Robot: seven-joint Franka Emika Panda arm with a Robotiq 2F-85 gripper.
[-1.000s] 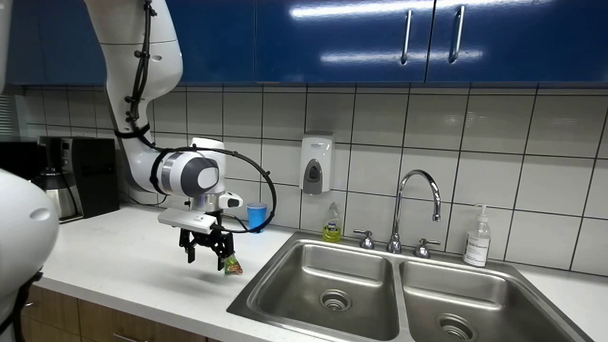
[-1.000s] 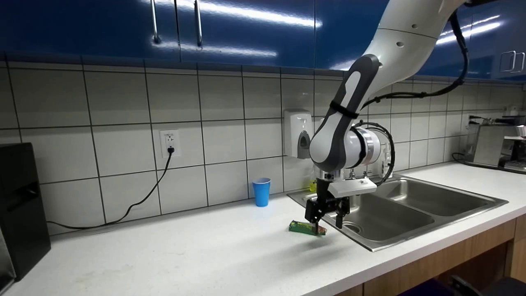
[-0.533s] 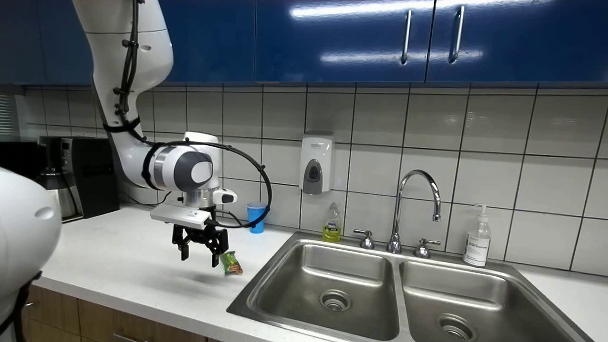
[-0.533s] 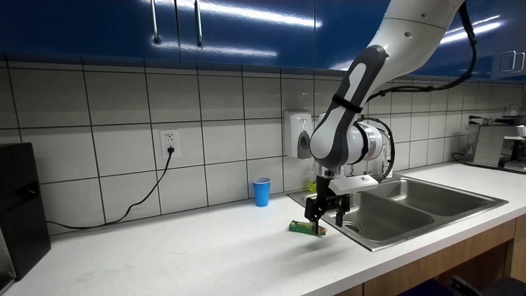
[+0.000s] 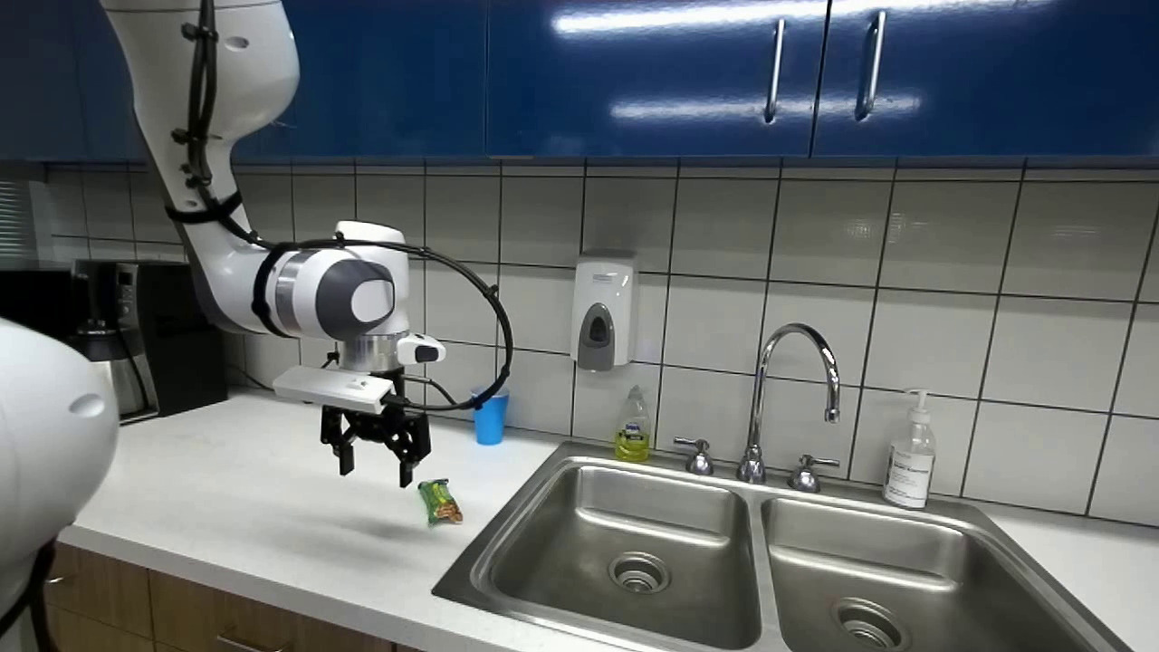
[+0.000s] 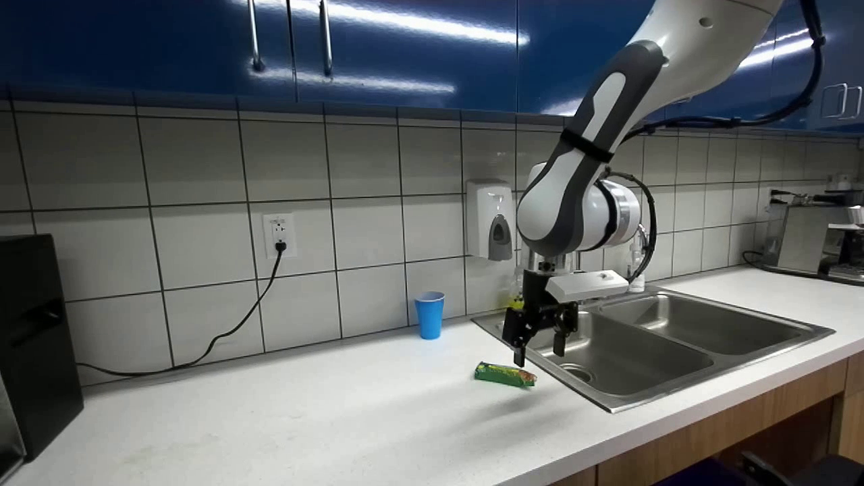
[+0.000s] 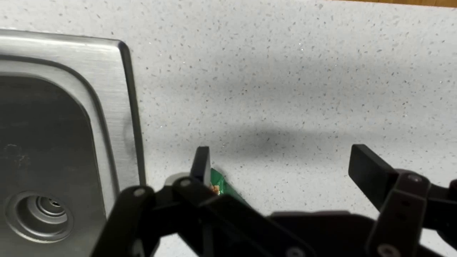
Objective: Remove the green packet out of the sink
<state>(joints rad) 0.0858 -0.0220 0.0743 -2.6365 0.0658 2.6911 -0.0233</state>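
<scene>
The green packet [image 5: 441, 503] lies flat on the white counter, just outside the left rim of the sink [image 5: 759, 561]. In an exterior view the whole packet [image 6: 505, 374] shows on the counter beside the sink [image 6: 617, 402]. My gripper [image 5: 376, 473] is open and empty, above the counter and apart from the packet; it also shows in an exterior view [image 6: 539, 356]. In the wrist view the fingers [image 7: 280, 157] are wide apart. One end of the packet [image 7: 218, 181] shows by the left finger, the rest hidden behind it. The sink's corner [image 7: 114, 89] is at the left.
A blue cup [image 5: 490, 421] stands on the counter by the wall. A yellow soap bottle [image 5: 633, 430], the faucet [image 5: 759, 398] and a pump bottle [image 5: 910, 457] stand along the sink's back. A wall dispenser [image 5: 604, 312] hangs above. A black coffee machine [image 5: 181, 340] stands farther along.
My open gripper has risen from the counter and shifted slightly away from the packet. A finger that overlapped the packet in both exterior views is now clear of it in one and only reaches its top edge in the other. The packet stays put.
</scene>
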